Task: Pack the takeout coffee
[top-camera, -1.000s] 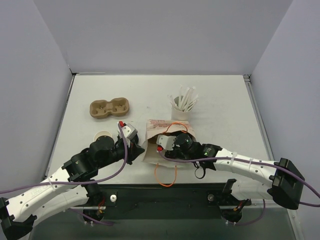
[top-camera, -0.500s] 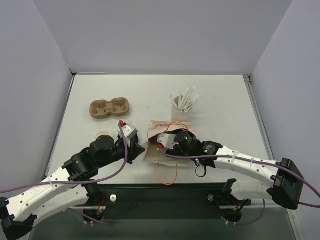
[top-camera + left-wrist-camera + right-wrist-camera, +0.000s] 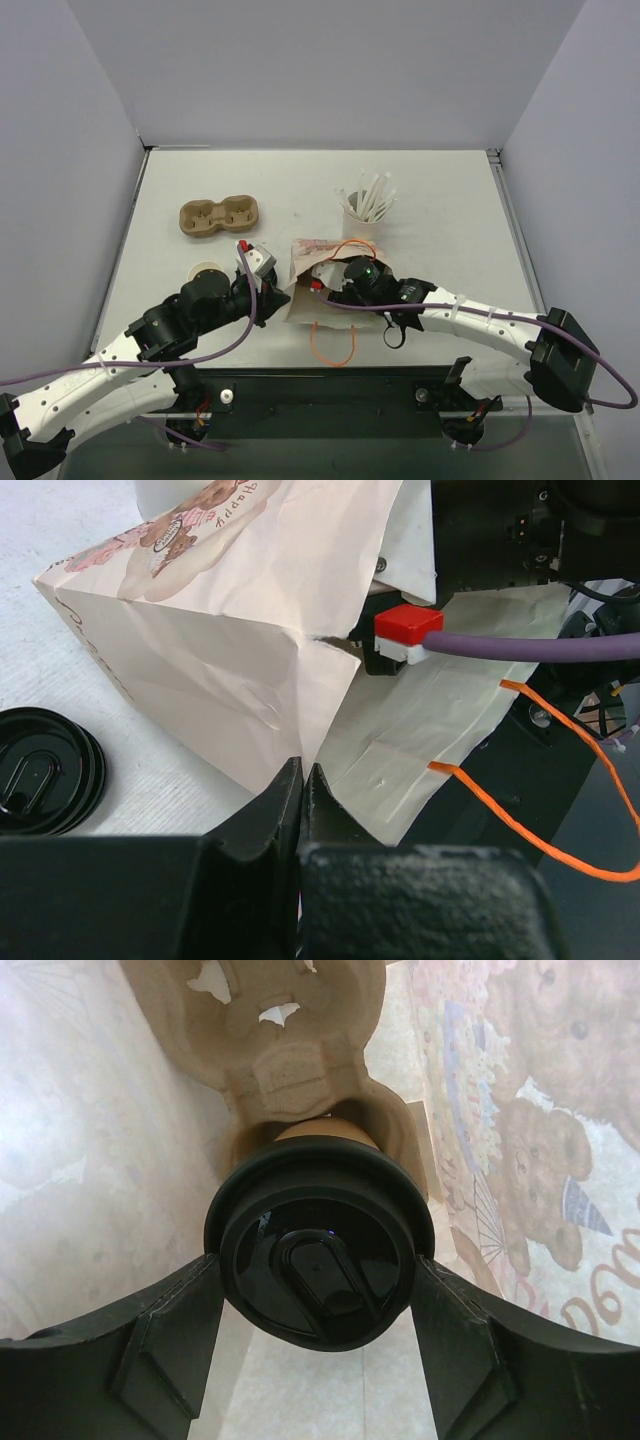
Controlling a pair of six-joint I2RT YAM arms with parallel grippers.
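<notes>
The takeout coffee (image 3: 318, 1255), a kraft cup under a round black lid, sits between my right gripper's (image 3: 318, 1290) fingers (image 3: 165, 1345), which are shut on it. It is inside the printed paper bag (image 3: 310, 262), over a pocket of a moulded pulp carrier (image 3: 290, 1030) in the bag. In the top view the right gripper and cup are hidden in the bag mouth behind the right wrist (image 3: 362, 275). My left gripper (image 3: 303, 770) is shut on the edge of the bag (image 3: 230, 610) at its left side, also seen from above (image 3: 272, 292).
A second pulp carrier (image 3: 220, 216) lies at the back left. A lidless cup (image 3: 208, 270) stands by the left arm. A loose black lid (image 3: 45, 770) lies beside the bag. A cup of stirrers (image 3: 362, 215) stands behind the bag. An orange handle (image 3: 332, 350) trails forward.
My right gripper has closed a little on the coffee. The left gripper has kept its hold on the bag edge.
</notes>
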